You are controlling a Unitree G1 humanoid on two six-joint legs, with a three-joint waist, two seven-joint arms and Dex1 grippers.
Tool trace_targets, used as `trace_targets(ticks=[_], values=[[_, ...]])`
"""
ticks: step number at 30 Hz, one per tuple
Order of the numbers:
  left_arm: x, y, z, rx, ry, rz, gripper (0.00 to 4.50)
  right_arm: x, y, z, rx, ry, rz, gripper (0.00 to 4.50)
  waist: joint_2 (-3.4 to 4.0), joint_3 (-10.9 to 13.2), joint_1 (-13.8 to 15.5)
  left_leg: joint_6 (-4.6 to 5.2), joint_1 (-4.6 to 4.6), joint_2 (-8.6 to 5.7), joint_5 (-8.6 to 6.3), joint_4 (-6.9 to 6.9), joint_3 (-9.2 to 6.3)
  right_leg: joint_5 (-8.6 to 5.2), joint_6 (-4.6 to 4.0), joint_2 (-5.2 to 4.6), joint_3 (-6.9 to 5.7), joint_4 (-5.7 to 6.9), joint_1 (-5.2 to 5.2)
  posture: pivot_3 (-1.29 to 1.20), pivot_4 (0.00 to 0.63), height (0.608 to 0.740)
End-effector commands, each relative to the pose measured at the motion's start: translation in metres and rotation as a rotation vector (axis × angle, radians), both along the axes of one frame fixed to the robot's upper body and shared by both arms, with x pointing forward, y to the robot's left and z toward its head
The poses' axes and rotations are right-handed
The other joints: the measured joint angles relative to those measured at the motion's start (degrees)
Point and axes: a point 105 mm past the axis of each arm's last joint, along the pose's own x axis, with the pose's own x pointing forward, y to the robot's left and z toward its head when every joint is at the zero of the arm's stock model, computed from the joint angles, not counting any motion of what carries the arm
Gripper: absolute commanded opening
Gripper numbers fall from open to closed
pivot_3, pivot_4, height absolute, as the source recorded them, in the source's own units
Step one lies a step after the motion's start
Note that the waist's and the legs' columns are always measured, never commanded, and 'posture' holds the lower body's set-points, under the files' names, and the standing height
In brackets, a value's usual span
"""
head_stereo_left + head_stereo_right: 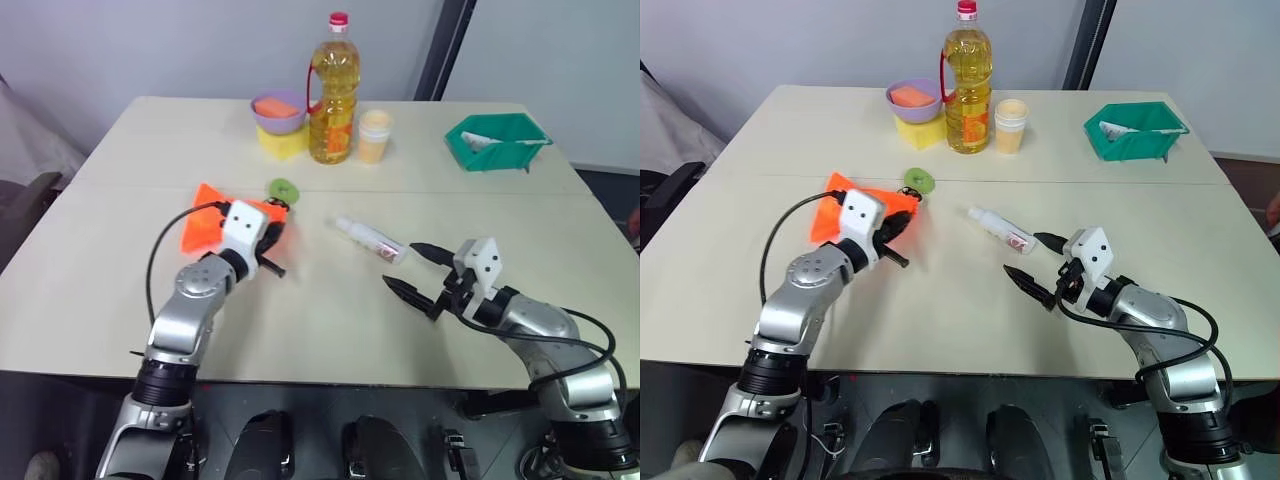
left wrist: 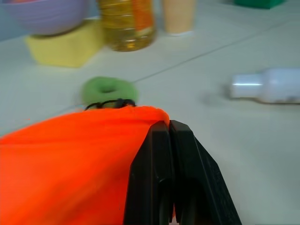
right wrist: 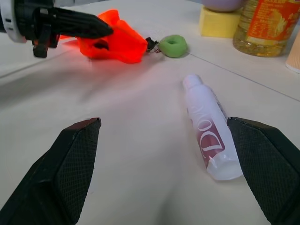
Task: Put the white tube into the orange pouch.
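Black-fingered and pressed tight together, the left gripper (image 2: pixel 169 136) pinches a fold of the bright orange soft fabric pouch (image 1: pixel 205 228), holding it partly raised off the pale tabletop (image 1: pixel 120 290). Its thin black cord (image 2: pixel 110 103) runs to a green ring (image 1: pixel 284 188) lying flat just beyond the fabric. Whether the pouch mouth stands open cannot be made out; the arm covers much of the cloth.

Opposite, the right gripper (image 1: pixel 418 268) hovers with its two black fingers spread wide and gripping nothing. The slim white plastic tube (image 1: pixel 370 239) with a red-pink printed label lies on its side on the table just ahead of those fingers, between the two arms and apart from the pouch.

At the far edge, a lilac bowl (image 1: pixel 279 112) holding an orange block sits on a yellow sponge-like slab (image 1: pixel 280 143), beside a tall yellow oil bottle (image 1: pixel 333 95) with a red cap and a pale orange cup (image 1: pixel 374 136). A green plastic bin (image 1: pixel 497 142) holds white items too small to identify.
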Motion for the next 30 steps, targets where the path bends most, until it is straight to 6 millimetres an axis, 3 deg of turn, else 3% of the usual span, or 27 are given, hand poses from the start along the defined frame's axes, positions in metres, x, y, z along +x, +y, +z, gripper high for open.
trace_targets(ticks=[1, 4, 8, 16, 20, 24, 29, 30], values=[[-0.016, -0.038, 0.017, -0.021, -0.043, -0.155, 0.03, 0.0, 0.0, 0.014, -0.001, -0.062, 0.005, 4.5, 0.0, 0.0, 0.0, 0.0, 0.0, 0.0, 0.0, 0.0, 0.0, 0.0, 0.0, 0.0, 0.0, 0.0, 0.0, 0.0, 0.15, 0.737], [-0.026, -0.053, 0.019, -0.039, -0.03, -0.223, 0.03, 0.001, -0.003, 0.015, -0.008, -0.064, -0.007, 4.5, 0.0, 0.0, 0.0, 0.0, 0.0, 0.0, 0.0, 0.0, 0.0, 0.0, 0.0, 0.0, 0.0, 0.0, 0.0, 0.0, 0.15, 0.737], [-0.032, -0.052, 0.024, -0.058, -0.026, -0.243, 0.03, 0.005, -0.007, 0.01, -0.045, -0.043, -0.035, 4.5, 0.01, 0.0, -0.2, 0.0, 0.02, 0.01, 0.0, 0.0, -0.01, 0.0, 0.0, 0.03, 0.02, 0.01, 0.0, 0.0, 0.15, 0.737], [-0.035, 0.015, 0.02, -0.036, 0.035, -0.146, 0.03, 0.032, -0.01, -0.008, -0.12, 0.009, -0.101, 4.5, 0.02, 0.0, -0.3, -0.03, 0.04, 0.02, 0.02, -0.02, -0.01, -0.01, -0.01, 0.05, 0.03, 0.06, -0.02, 0.0, 0.15, 0.737], [-0.037, 0.04, 0.018, -0.039, 0.055, -0.102, 0.03, 0.049, -0.007, -0.016, -0.139, 0.037, -0.114, 4.5, 0.02, 0.0, -0.2, -0.03, 0.04, 0.02, 0.02, 0.01, -0.01, -0.01, -0.01, 0.04, 0.03, 0.06, -0.01, 0.0, 0.15, 0.737], [-0.036, 0.047, 0.021, -0.093, 0.059, -0.084, 0.03, 0.071, -0.008, -0.026, -0.155, 0.064, -0.155, 4.5, 0.02, 0.0, -0.1, -0.02, 0.03, 0.0, 0.02, 0.04, -0.01, 0.0, -0.01, 0.02, 0.03, 0.06, 0.0, 0.0, 0.15, 0.737], [-0.034, 0.052, 0.021, -0.112, 0.059, -0.07, 0.03, 0.082, -0.005, -0.032, -0.15, 0.083, -0.15, 4.5, 0.02, 0.0, -0.3, -0.05, 0.02, 0.01, 0.04, 0.02, 0.0, 0.0, -0.01, 0.03, 0.03, 0.06, -0.02, 0.0, 0.15, 0.737], [-0.034, 0.053, 0.021, -0.11, 0.059, -0.067, 0.0, 0.083, -0.004, -0.032, -0.144, 0.086, -0.149, 3.97, 0.02, 0.0, -0.3, -0.05, 0.02, 0.01, 0.04, 0.01, 0.0, 0.0, -0.01, 0.03, 0.03, 0.06, -0.02, 0.0, 0.15, 0.737]])
